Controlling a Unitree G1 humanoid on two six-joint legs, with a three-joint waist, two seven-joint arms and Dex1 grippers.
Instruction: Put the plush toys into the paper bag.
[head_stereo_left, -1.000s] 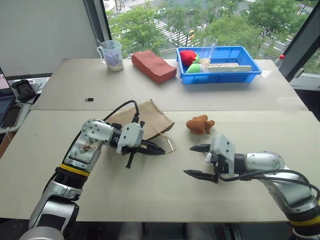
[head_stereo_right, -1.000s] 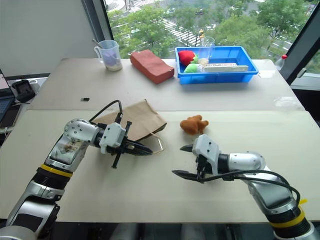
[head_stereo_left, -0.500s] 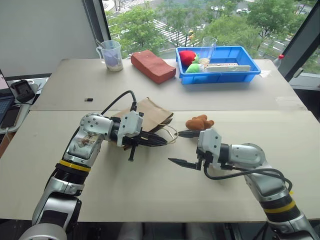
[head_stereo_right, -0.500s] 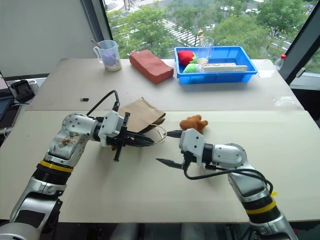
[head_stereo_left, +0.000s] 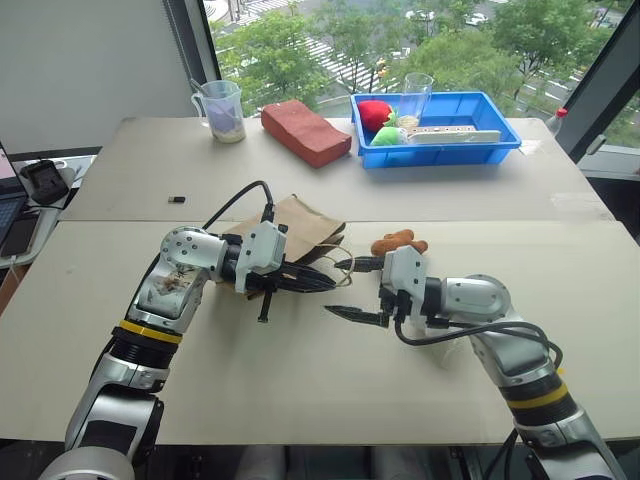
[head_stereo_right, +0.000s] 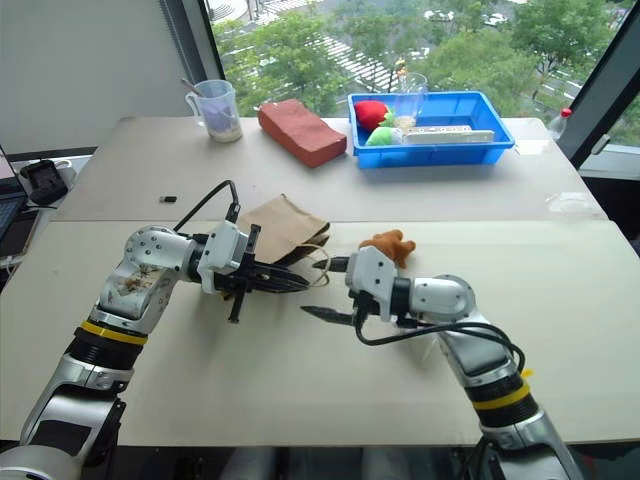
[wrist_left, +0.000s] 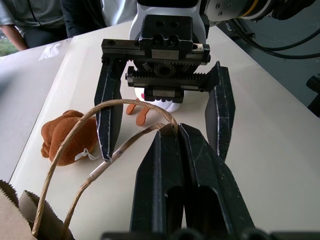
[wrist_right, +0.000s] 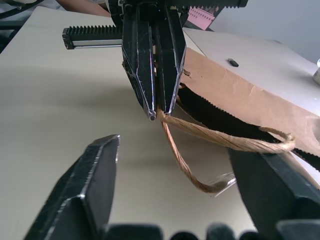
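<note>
The left gripper (head_stereo_left: 318, 283) is clenched on one thin looped paper-cord handle (wrist_left: 100, 167) of the flat tan kraft-paper bag (head_stereo_left: 300, 228), lifting that loop off the table while the bag's body lies behind the gripper's fingers. Facing it, the right gripper (head_stereo_left: 352, 290) has its two black fingers spread apart, empty, one finger by the second cord loop (wrist_right: 227, 142) and the other nearer the table's front edge, well above the table; whether a finger touches the cord cannot be told. The orange-brown fuzzy plush animal (head_stereo_left: 398, 242) lies just behind the right gripper, and a round white plush toy with tan ears (wrist_left: 161, 104) peeks out from under that gripper. All this sits on a pale beige table (head_stereo_left: 300, 380). Along its far edge stand a clear measuring cup (head_stereo_left: 222, 108), a reddish-brown brick-shaped block (head_stereo_left: 306, 131) and a blue plastic tray (head_stereo_left: 440, 148), beside a window (head_stereo_left: 440, 40) looking onto trees.
</note>
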